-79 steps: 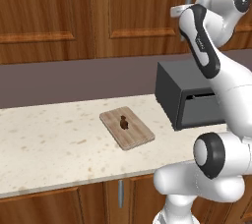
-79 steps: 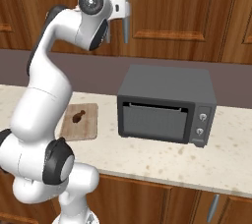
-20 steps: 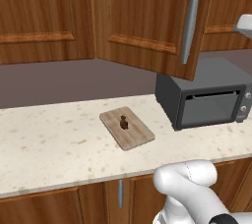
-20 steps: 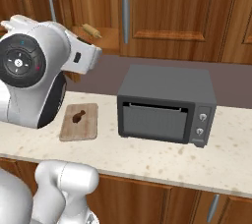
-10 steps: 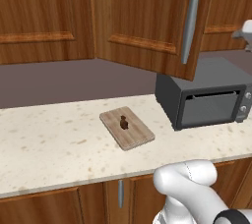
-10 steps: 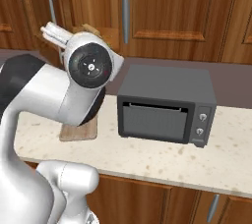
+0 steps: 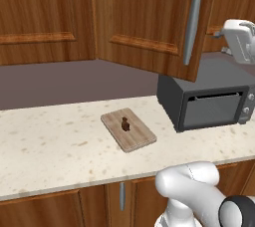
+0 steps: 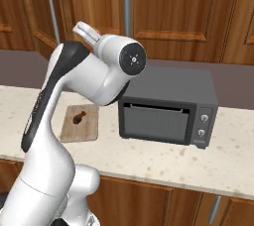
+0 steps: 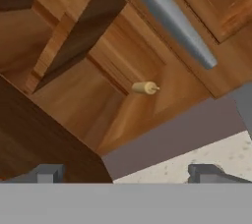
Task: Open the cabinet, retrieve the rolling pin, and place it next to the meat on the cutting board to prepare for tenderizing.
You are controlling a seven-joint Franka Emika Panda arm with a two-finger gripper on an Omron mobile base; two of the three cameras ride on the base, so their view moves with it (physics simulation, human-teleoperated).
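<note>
Left base view: the cabinet (image 7: 149, 27) door stands swung out over the tabletop (image 7: 50, 146), its grey bar handle (image 7: 191, 24) facing the camera, so the opening step looks done; the cutting board (image 7: 128, 130) lies flat on the tabletop with the meat (image 7: 125, 124) on it, and no rolling pin beside it yet; the dark oven (image 7: 206, 104) sits just to the right of the board.

Right base view: the arm bends up toward the open cabinet, above the board and the oven; the board carries the meat alone, so the placing is still to come.

Hand view: the tool (image 9: 127, 173) has its two fingertips set wide apart with nothing between them; ahead, inside the cabinet, one end of the rolling pin (image 9: 145, 88) shows on the wooden shelf (image 9: 138, 100), well apart from the tool; reaching, grasping, carrying and setting down all remain.
</note>
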